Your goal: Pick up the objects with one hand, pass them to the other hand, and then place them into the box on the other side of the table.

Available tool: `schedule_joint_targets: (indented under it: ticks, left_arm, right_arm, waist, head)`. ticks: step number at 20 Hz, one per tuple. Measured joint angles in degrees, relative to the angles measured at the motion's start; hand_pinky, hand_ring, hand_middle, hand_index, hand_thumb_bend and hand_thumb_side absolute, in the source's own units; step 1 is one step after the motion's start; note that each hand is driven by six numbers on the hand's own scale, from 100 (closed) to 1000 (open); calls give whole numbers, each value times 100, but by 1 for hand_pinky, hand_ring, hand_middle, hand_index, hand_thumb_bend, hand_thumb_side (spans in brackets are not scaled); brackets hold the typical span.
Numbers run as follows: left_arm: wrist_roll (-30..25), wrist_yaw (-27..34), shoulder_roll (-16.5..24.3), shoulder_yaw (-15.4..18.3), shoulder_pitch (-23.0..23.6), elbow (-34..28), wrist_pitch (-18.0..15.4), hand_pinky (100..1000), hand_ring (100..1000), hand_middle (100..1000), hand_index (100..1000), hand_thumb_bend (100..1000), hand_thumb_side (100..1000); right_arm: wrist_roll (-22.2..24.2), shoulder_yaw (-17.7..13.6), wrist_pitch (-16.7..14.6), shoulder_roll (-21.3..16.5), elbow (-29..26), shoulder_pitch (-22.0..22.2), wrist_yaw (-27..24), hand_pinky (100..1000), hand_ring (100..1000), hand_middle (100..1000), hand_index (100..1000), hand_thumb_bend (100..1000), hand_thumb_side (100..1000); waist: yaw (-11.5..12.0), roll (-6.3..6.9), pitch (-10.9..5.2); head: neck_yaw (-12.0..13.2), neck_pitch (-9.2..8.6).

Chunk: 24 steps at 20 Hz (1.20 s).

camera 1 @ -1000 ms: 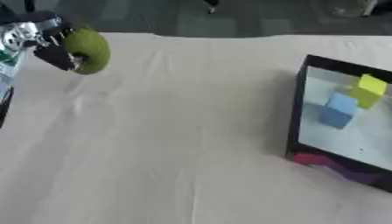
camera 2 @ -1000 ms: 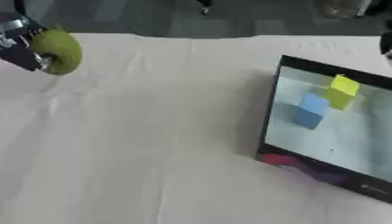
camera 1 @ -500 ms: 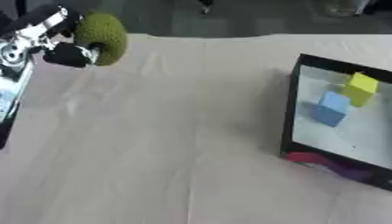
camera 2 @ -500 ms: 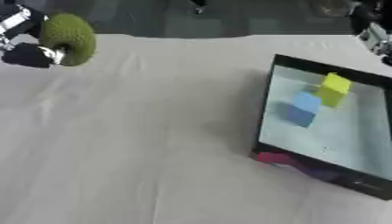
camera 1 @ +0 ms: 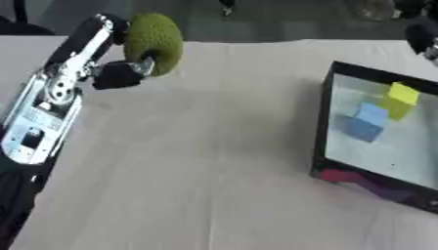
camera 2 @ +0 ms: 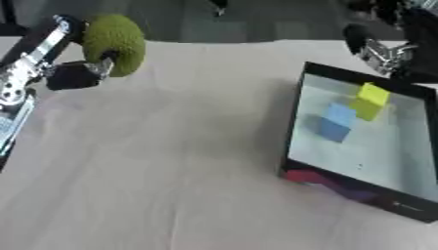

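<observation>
Fingers of left hand (camera 1: 120, 73) curled round green ball (camera 1: 155, 37), held above cloth (camera 1: 197, 146). Right hand (camera 2: 385, 46) clearer in right eye view, cut off at left eye view's edge; grip unreadable. Well right of the fingers, black box (camera 2: 295, 124) holding yellow cube (camera 2: 374, 94) and blue cube (camera 2: 335, 122). Purple patch at box front unclear.

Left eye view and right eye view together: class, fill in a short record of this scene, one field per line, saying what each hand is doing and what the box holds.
left hand: raised at the table's left, fingers curled round the green ball
right hand: upper right, behind the box; fingers unclear
box: black-rimmed, on the table's right
in the box: yellow block, blue block
table: covered with a pale cloth
</observation>
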Motion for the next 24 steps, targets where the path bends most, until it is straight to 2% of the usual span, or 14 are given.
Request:
schedule_joint_targets:
  ticks: [1,5,8,14,16,24]
  left_arm:
    - [136,54,-72,-17,40,-1,-56,802,671,504,525,100,329]
    - [578,207,-343,-90,218,-2,-282,808,671,501,524,100,365]
    - [766,274,-464,-138,312,-2,-421,791,666,497,522,100,387]
    - [928,371,-649,-211,431,-19,-561,785,659,494,521,100,391]
    - [977,364,-715,-245,483,-40,-616,784,658,491,523,100,361]
    - [1057,109,-845,-386,612,-222,-917,777,650,484,522,100,319]
  right_arm:
    - [71,63,8,12,0,-60,52,978,1000,984,963,100,515]
    - [306,297,-7,113,0,-218,341,973,1000,980,959,100,518]
    - [451,446,-58,177,-1,-320,537,973,1000,984,964,100,557]
    - [755,669,-128,331,-1,-506,784,970,1000,985,965,100,554]
    - [830,734,-119,385,-1,-553,858,970,1000,988,966,114,543]
    - [1029,972,79,616,-1,-780,1171,965,1000,985,961,128,515]
  waist:
    - [2,-4,-1]
    - [16,-35,-1]
    - [32,-39,-11]
    - [72,-74,-16]
    - [97,-74,-22]
    - [282,-84,-22]
  head:
    - [-4,0]
    - [-8,0]
    - [-14,0]
    - [-69,4]
    - [-96,4]
    - [-242,5]
